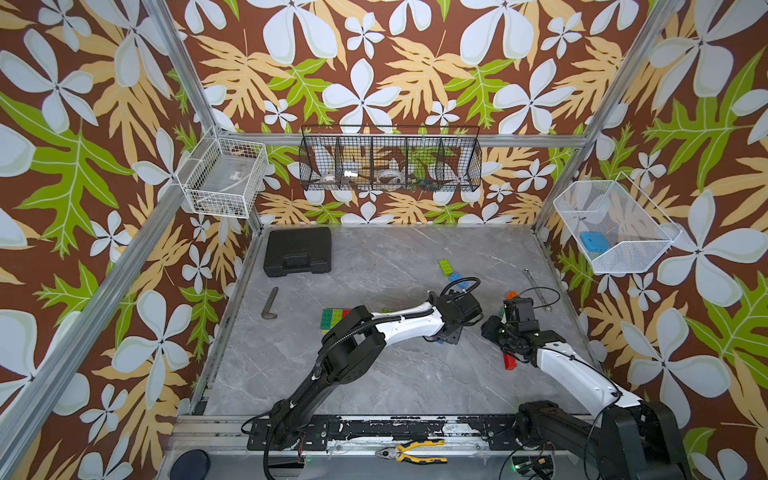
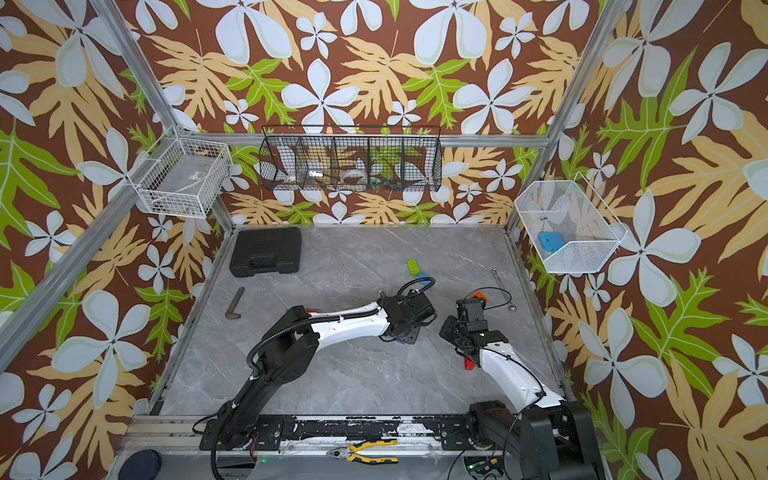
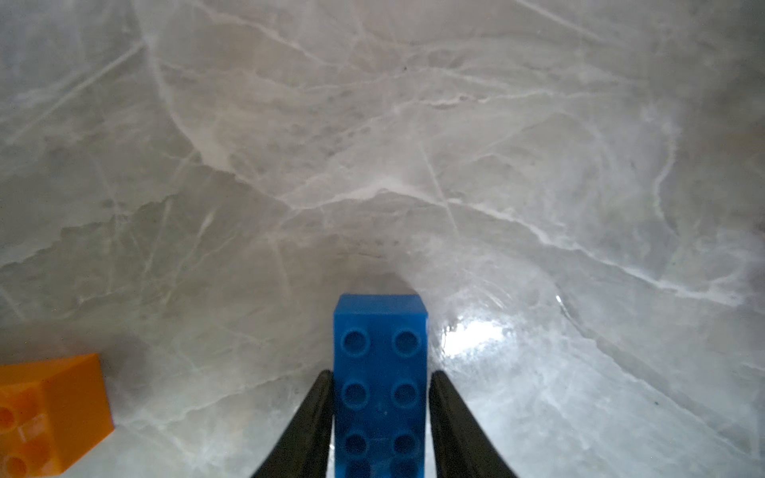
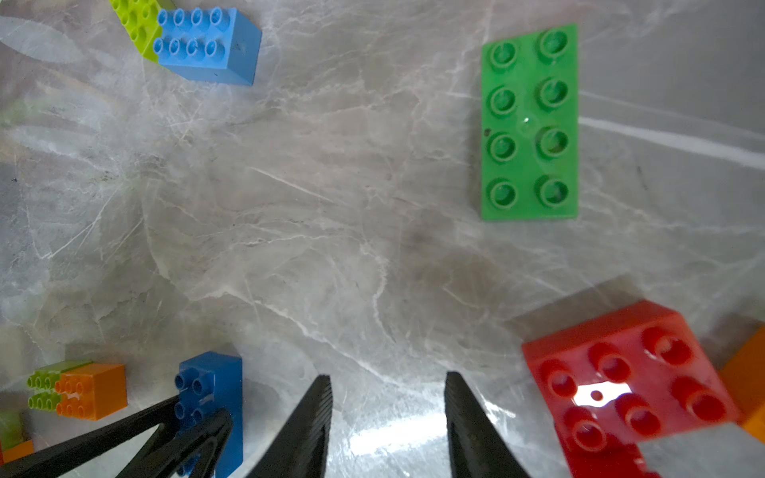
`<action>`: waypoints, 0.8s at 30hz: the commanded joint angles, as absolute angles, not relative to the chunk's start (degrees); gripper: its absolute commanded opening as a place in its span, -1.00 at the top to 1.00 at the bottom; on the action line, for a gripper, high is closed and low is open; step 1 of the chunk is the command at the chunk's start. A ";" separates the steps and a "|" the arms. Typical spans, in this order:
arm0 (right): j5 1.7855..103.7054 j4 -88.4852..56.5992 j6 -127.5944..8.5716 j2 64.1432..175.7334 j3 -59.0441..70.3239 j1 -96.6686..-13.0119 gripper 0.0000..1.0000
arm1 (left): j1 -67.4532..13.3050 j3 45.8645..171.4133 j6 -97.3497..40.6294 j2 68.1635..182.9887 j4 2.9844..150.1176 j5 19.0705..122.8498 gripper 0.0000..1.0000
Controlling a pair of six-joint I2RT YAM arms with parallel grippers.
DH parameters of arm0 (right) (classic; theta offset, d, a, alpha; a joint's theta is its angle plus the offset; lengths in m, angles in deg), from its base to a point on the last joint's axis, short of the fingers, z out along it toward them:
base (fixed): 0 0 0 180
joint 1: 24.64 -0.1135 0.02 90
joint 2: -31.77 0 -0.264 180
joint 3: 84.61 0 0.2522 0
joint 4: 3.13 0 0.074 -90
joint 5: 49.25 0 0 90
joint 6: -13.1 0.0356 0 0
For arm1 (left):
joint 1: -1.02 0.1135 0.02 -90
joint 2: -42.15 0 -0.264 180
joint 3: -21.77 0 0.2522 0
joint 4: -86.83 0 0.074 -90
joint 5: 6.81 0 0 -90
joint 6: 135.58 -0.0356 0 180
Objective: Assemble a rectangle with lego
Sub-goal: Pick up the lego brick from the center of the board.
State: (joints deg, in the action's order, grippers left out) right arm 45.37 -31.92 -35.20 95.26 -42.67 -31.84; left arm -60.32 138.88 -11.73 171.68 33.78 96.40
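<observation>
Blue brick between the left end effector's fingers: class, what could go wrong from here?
1. The left end effector is about to pinch the blue brick by its long sides, its front end sticking out ahead; it might swivel or slip when pressed.
2. The open right end effector sits close beside it, so the two may knock together.

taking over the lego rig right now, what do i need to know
Left gripper: about to shut on a blue brick.
Right gripper: open, empty.
Loose nearby: green brick, red brick, a blue-and-lime pair.
Done: a short multicoloured row is started, partly hidden in a top view.
Left: join the blue brick and the loose ones to finish the rectangle.
</observation>
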 commanded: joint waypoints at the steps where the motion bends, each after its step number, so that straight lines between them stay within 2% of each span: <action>1: 45.49 -31.41 -35.48 95.30 -42.56 -31.86 0.13 | -60.34 139.33 -12.26 172.02 32.35 96.59 0.33; 5: 45.57 -31.25 -35.44 95.45 -42.76 -31.86 0.13 | -60.34 138.90 -12.45 172.42 32.32 96.31 0.38; 11: 46.17 -30.89 -35.76 96.11 -42.72 -31.85 0.10 | -60.34 138.84 -12.99 172.42 32.35 96.54 0.15; 15: 46.37 -30.85 -35.76 96.34 -42.64 -31.86 0.10 | -60.34 138.63 -13.35 172.66 32.36 96.71 0.14; 20: 46.46 -30.78 -35.76 96.42 -42.60 -31.85 0.10 | -60.36 138.48 -13.48 172.51 32.73 96.64 0.34; 24: 46.46 -30.78 -35.73 96.36 -42.56 -31.86 0.11 | -60.33 138.84 -13.97 172.28 32.33 97.43 0.61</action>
